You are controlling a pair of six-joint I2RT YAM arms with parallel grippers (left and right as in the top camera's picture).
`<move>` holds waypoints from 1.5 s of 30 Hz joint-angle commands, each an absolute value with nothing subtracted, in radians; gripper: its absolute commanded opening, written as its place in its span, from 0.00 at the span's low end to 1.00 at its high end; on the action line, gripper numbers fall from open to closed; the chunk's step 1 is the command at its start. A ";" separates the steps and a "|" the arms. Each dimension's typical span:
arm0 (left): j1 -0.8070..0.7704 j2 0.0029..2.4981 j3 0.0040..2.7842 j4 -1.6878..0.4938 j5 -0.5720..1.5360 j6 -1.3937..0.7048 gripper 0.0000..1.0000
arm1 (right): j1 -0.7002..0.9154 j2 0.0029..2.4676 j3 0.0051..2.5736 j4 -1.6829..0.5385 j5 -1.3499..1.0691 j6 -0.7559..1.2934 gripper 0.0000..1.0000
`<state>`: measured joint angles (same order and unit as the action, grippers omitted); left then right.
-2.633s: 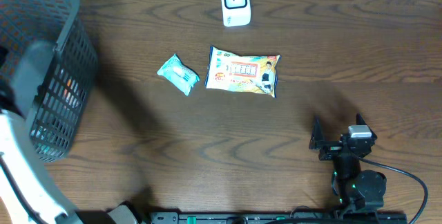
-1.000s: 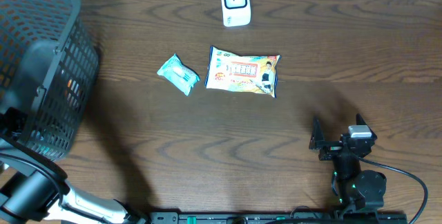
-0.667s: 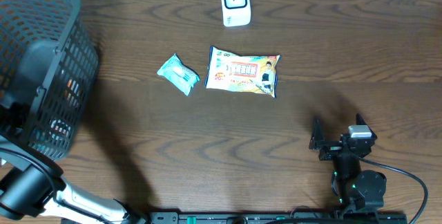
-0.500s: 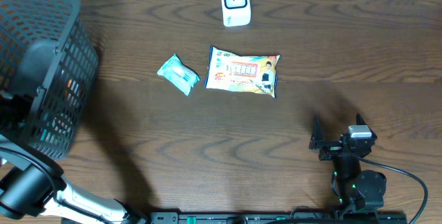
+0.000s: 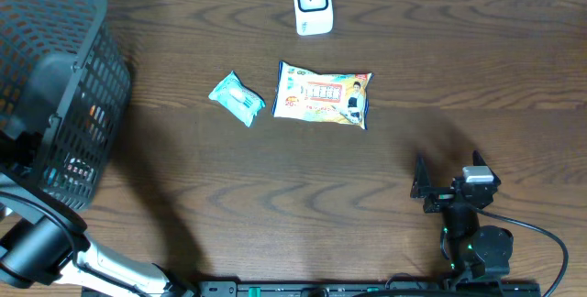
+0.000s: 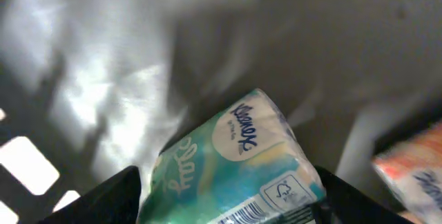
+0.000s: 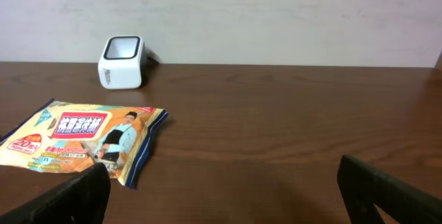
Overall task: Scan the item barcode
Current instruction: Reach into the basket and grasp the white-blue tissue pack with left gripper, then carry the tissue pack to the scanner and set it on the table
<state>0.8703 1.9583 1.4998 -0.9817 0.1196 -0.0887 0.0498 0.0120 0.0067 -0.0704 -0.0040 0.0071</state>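
While the left arm (image 5: 38, 249) is down in the dark mesh plastic basket (image 5: 108, 59), the overhead view puts the task, I judge, at pick-up; the white box-shaped scanner (image 5: 312, 4) stands far ahead of the right claw (image 5: 448, 176). Left wrist: left claw (image 6: 228, 182) spread wide, teal-and-white tissue pack (image 6: 235, 148) between its fingers, contact unconfirmed. Next: close squarely, lift clear. Right wrist: fingers wide apart, empty.

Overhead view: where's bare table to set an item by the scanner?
Bare wood right of the scanner and snack packet; also the strip between that packet and the right gripper. Crowded: tissue pack beside the packet, basket at left.
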 commanded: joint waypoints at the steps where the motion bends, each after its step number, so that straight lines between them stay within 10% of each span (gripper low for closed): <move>1: 0.874 1.961 1.490 -0.969 0.051 -0.087 0.77 | 0.046 0.007 0.006 -0.075 -0.002 0.003 0.99; 25: 0.874 1.969 1.444 -0.938 -0.109 -0.158 0.65 | 0.046 0.007 0.006 -0.075 -0.002 0.003 0.99; 28: 0.874 1.973 1.441 -0.936 -0.109 -0.158 0.35 | 0.046 0.007 0.006 -0.075 -0.002 0.003 0.99; 33: 0.873 1.968 1.469 -0.941 -0.109 -0.157 0.14 | 0.046 0.007 0.006 -0.075 -0.002 0.003 0.99; 45: 0.871 1.738 1.712 -0.900 0.114 -0.232 0.07 | 0.046 0.007 0.006 -0.075 -0.003 0.003 0.99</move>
